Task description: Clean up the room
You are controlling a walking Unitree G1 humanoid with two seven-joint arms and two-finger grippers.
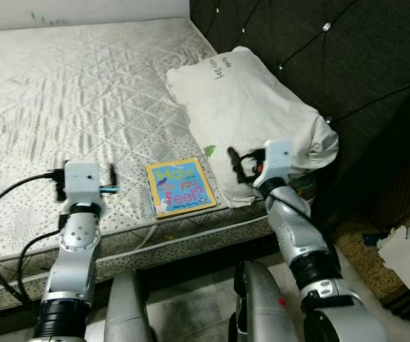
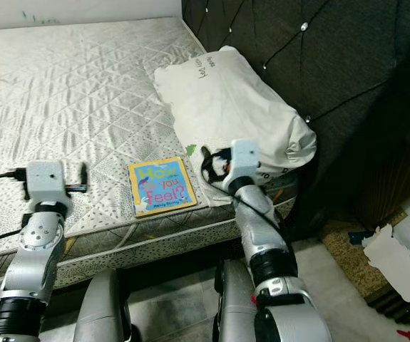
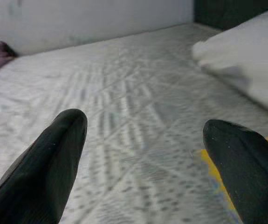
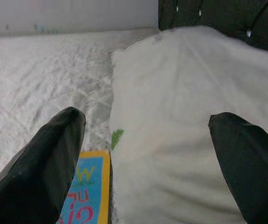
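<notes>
a thin yellow-bordered blue picture book (image 1: 180, 187) lies flat near the front edge of the bare grey quilted mattress (image 1: 69, 92), just beside a white pillow (image 1: 251, 114) set against the dark tufted headboard (image 1: 319, 50). the right tool (image 1: 237, 163) hovers over the pillow's near corner, fingers spread and empty. the left tool (image 1: 112, 179) hovers over the mattress left of the book, also spread and empty.

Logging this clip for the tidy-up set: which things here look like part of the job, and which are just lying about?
Likely part of the job:
- book, flat near the mattress edge
- pillow, against the headboard
- right end effector, open, over the pillow's near end
- left end effector, open, over the mattress beside the book

Just lying about:
- mattress
- headboard
- torn white sheet on the floor
</notes>
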